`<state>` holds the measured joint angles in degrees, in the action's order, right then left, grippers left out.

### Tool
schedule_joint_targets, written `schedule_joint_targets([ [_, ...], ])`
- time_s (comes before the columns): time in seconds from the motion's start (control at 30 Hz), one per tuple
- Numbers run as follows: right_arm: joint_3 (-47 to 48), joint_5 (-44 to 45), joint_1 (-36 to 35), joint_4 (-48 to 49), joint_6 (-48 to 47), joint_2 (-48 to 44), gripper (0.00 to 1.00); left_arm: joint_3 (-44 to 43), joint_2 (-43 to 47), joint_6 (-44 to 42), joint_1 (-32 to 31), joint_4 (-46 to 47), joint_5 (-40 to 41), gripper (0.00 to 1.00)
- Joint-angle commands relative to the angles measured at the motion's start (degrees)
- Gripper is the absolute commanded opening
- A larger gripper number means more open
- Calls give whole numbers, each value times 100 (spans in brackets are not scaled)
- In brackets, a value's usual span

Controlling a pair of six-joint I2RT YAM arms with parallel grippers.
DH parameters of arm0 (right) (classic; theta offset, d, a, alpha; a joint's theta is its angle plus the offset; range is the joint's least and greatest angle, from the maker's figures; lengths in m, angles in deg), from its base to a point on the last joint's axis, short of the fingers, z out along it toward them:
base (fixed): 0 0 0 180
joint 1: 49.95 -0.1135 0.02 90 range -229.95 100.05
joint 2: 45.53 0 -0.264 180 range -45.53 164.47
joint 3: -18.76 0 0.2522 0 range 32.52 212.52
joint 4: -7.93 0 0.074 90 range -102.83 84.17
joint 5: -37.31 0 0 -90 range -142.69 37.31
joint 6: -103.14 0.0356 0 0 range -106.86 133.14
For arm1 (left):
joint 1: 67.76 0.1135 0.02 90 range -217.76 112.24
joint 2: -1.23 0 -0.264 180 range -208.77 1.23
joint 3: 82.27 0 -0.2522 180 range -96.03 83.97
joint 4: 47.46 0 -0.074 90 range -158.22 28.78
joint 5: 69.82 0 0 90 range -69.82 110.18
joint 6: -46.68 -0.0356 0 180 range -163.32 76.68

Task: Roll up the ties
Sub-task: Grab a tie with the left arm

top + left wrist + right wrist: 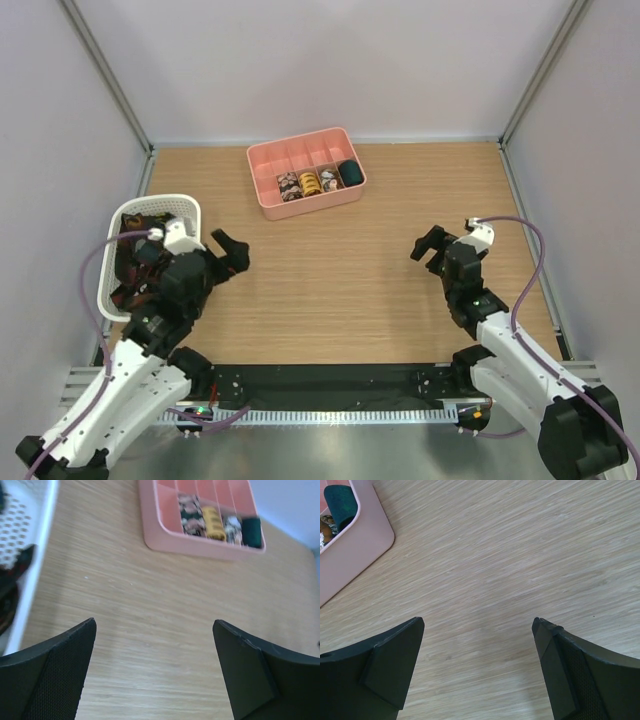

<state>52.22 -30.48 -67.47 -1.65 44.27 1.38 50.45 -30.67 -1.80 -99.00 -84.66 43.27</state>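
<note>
At the far left of the top view, a white mesh basket (165,200) sits on the bench (340,290). Dark loose ties (130,262) lie heaped inside it, partly hidden by the left arm. Just right of the basket, the left gripper (233,250) hangs over bare wood with its jaws spread wide and nothing between them. Its wrist view shows the same gap (154,625), with only wood grain below.

At upper centre, a pink divided tray (310,203) lies well apart from both arms. Its near row holds four rolled ties (309,183) side by side: a dark patterned one, a yellow one, a pale patterned one and a dark green one at the right end. The far row is empty.

At the right, the right gripper (428,246) also stands wide and holds nothing, and its wrist view shows bare bench between the jaws (477,622). The tray's corner shows at that view's upper left.
</note>
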Motion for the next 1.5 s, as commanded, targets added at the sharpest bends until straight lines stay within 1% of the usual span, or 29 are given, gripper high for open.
schedule_joint_targets([
  [0.0,-19,143,3,30,-81,-226,100,-1416,-630,726,267,-1677,1574,100],
  [0.07,-54,99,3,73,-81,-271,100,-1753,-878,778,495,-1830,1794,100],
  [0.17,-116,63,3,135,-37,-315,100,-2193,-1344,735,1303,-1831,1700,100],
  [0.2,-133,46,3,153,-29,-323,100,-2264,-1484,613,1905,-1735,1542,100],
  [0.23,-133,28,3,161,-29,-323,100,-2412,-1825,586,2199,-1734,1358,100],
  [0.3,-134,-15,3,196,-29,-297,100,-2528,-2135,559,2796,-1769,997,100],
  [0.33,-125,-24,12,179,-37,-288,100,-2554,-2301,568,3356,-1743,926,100],
  [0.4,-107,-7,3,153,-37,-297,100,-2563,-2680,612,3930,-1524,566,100],
  [0.43,-107,28,3,118,-37,-297,100,-2555,-2794,734,4394,-1445,417,100],
  [0.47,-107,28,3,109,-37,-323,100,-2537,-3030,857,4590,-1331,111,100],
  [0.53,-125,-16,3,152,-46,-350,100,-2581,-3277,1059,4907,-1242,-181,100],
  [0.57,-125,-42,3,170,-46,-350,100,-2624,-3592,1086,5091,-1242,-243,100],
  [0.63,-116,-121,3,205,-55,-359,100,-2931,-3901,1078,5251,-1347,-113,100],
  [0.67,-107,-147,3,188,-55,-359,100,-3063,-4190,1078,5399,-1513,-34,100],
  [0.77,-72,-156,3,109,-55,-402,100,-3433,-4613,877,5681,-1550,-287,99],
  [0.87,-125,-209,3,153,-64,-490,100,-3705,-5132,622,5673,-1383,-349,97],
  [0.97,-142,-218,3,153,-64,-534,100,-4039,-5782,463,5673,-1462,-498,96],
  [1.0,-142,-200,3,153,-64,-534,100,-4118,-6140,428,5673,-1514,-481,96],
  [1.07,-142,-191,3,118,-64,-543,100,-4303,-6424,349,5673,-1515,-577,95],
  [1.2,-142,-209,12,135,-73,-561,100,-4566,-7083,156,5673,-1523,-507,93],
  [1.23,-142,-200,12,135,-73,-561,100,-4619,-7293,120,5665,-1523,-534,90],
  [1.27,-142,-192,12,144,-73,-552,100,-4724,-7374,76,5664,-1540,-612,75],
  [1.33,-151,-235,12,170,-81,-543,100,-4778,-7479,49,5664,-1497,-648,58],
  [1.37,-151,-227,12,179,-81,-526,100,-4787,-7532,15,5673,-1444,-692,45],
  [1.4,-151,-235,3,179,-81,-517,100,-4830,-7567,-21,5665,-1427,-779,38],
  [1.43,-142,-235,12,179,-81,-508,100,-4874,-7576,-38,5673,-1444,-797,29],
  [1.47,-142,-244,12,179,-90,-499,100,-4901,-7507,-38,5665,-1461,-832,1],
])
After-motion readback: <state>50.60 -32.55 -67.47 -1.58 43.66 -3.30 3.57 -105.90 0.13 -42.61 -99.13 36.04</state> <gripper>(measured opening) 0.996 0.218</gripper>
